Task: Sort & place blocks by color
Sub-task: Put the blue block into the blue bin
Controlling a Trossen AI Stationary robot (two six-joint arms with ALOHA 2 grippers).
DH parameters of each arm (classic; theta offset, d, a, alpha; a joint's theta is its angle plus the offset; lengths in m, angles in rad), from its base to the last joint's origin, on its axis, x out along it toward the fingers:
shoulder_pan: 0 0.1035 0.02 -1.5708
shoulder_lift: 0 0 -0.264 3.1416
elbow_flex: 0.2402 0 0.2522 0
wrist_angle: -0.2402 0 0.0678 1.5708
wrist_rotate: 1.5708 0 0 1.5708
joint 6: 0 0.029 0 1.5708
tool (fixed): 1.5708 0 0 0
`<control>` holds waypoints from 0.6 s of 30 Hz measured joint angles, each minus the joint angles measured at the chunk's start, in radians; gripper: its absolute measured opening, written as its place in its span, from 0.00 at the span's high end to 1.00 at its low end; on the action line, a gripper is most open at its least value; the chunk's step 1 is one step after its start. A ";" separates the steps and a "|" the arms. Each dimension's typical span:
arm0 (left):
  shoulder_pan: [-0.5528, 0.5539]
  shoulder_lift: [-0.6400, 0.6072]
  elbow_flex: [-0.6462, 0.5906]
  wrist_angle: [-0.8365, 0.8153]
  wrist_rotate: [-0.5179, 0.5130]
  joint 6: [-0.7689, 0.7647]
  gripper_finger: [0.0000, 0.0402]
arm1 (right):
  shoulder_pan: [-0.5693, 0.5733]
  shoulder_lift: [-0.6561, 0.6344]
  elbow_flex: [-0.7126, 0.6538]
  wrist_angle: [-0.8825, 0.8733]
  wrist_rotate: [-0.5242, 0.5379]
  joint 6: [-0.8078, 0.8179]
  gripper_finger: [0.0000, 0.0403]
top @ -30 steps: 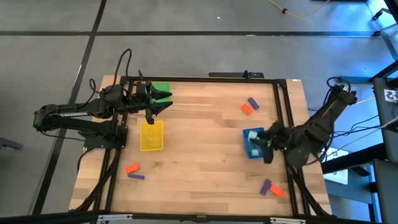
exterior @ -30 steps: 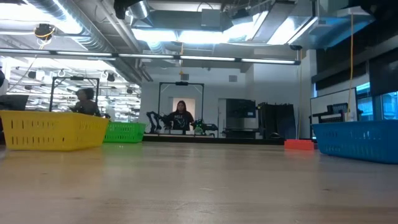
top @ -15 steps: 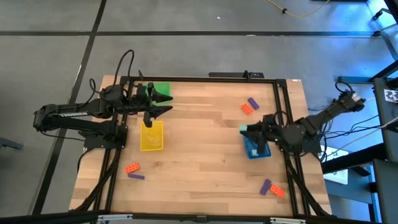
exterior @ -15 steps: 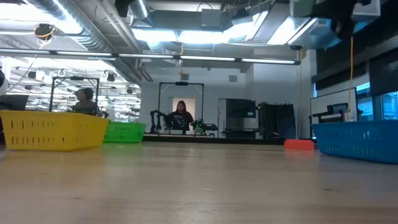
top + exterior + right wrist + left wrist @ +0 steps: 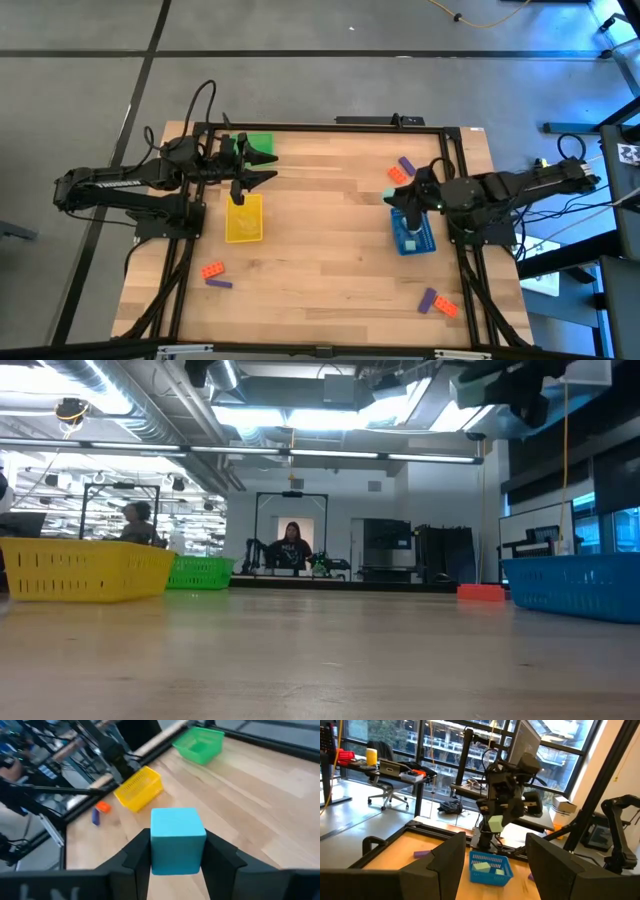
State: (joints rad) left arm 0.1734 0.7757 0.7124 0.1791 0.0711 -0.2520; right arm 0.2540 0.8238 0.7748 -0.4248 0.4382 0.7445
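R gripper [image 5: 177, 851], fingers pinching a teal block [image 5: 177, 840], hangs high off the blue tray's corner, so the drop likely needs a reach over and down first; L gripper [image 5: 262, 166], fingers spread and empty, waits farther off betw. green tray [image 5: 259, 142] and yellow tray [image 5: 245, 220].

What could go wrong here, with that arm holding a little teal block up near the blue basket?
The right gripper holds the teal block only by its sides, so it might slip and bounce off the blue basket rim onto the table. The orange block and purple block lie close beside that arm, so a sweep could knock them. The left gripper waits over by the green basket, out of the way.
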 joint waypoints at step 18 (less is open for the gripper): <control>0.000 0.000 0.000 0.000 -0.002 0.000 0.50 | -0.008 0.252 -0.015 -0.615 -0.424 0.297 0.67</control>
State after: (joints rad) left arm 0.1734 0.7757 0.7120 0.1787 0.0691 -0.2516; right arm 0.2463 1.0758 0.7597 -1.0398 0.0142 1.0420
